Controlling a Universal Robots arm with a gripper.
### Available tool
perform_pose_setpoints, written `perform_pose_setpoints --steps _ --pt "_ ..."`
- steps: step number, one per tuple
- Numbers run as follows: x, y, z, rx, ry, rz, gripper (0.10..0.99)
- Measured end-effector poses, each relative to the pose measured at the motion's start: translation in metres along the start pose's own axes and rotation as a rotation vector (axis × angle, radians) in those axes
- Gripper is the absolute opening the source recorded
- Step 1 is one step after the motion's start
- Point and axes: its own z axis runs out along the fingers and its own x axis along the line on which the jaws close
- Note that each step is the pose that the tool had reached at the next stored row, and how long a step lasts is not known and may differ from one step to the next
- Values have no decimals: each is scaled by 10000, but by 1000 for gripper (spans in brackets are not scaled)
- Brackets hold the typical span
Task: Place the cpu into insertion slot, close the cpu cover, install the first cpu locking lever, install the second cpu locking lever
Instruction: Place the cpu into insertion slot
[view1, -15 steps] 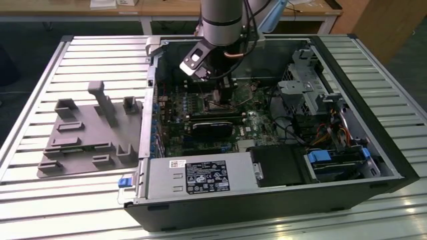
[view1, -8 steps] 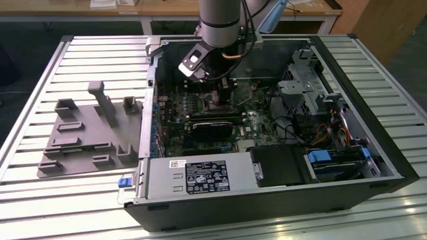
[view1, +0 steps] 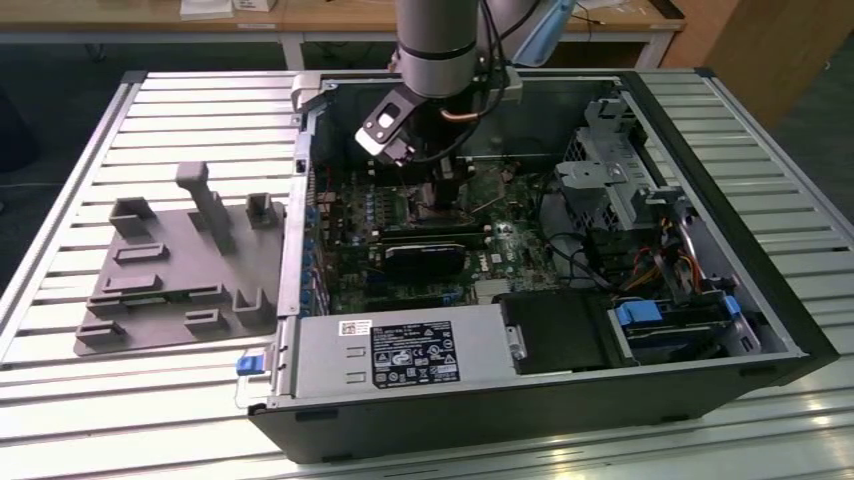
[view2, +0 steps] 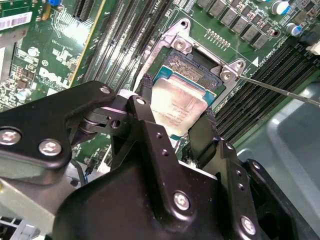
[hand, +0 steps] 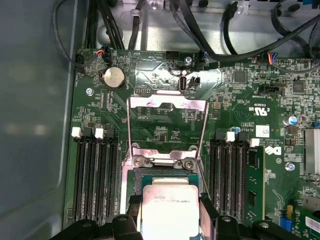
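Above the insertion slot (view2: 192, 67), fingers (view2: 201, 136) mask edges of the cpu (view2: 177, 105).

Exterior view high over computer case (view1: 507, 415), both wrist views near insertion slot (view2: 192, 67) (hand: 137, 182)

Silver-grey cpu (hand: 170, 210), green circuit board (hand: 150, 80), black memory slots (hand: 95, 180).

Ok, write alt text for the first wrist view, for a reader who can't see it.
The tool grips the silver cpu by two opposite edges at the insertion slot on a green motherboard. The cpu cover is swung open, and long black memory slots flank the slot on both sides.
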Motion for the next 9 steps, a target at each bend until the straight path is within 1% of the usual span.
perform_pose_setpoints --steps 9 --pt "15 -15 95 -1 -12 148 541"
